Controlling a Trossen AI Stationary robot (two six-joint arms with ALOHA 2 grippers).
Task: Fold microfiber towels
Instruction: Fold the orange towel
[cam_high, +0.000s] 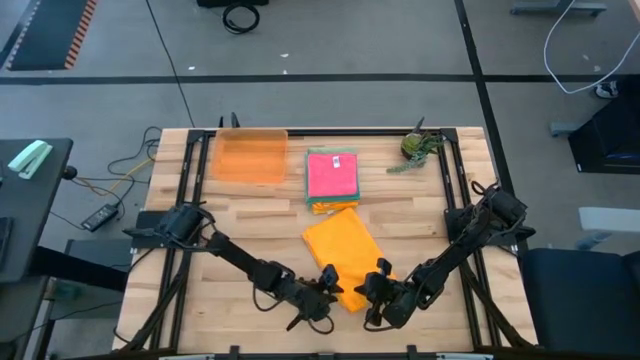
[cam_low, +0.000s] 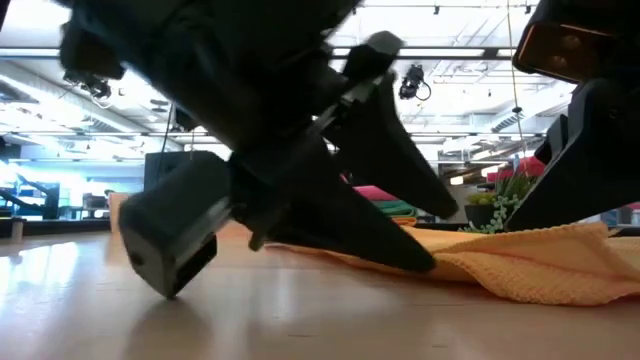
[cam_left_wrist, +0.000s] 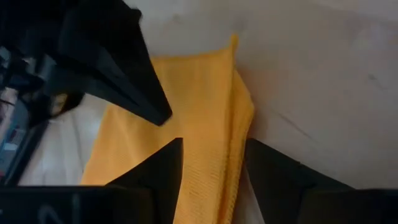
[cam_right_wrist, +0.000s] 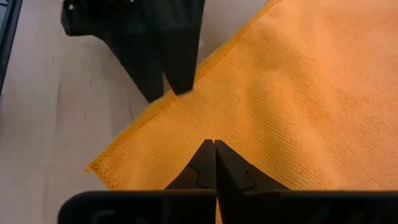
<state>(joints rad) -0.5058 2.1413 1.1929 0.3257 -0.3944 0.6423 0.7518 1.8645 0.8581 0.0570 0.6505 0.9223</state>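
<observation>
Yellow towel (cam_high: 343, 253) lies near the bench's (cam_high: 420, 210) front edge. It looks soft, light and floppy, so its corners are best to grab. Left gripper (cam_high: 327, 284) has jaws apart over its edge. Right gripper (cam_high: 374, 288) has jaws together on the cloth. Wood looks smooth.

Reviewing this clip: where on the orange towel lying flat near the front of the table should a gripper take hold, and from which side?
Probably the near corners. The orange towel lies flat and askew, its near edge between the left gripper and right gripper. A flat cloth offers only edges, so come low from the front and pinch a corner. The right gripper's fingers already look shut on that edge.
</observation>
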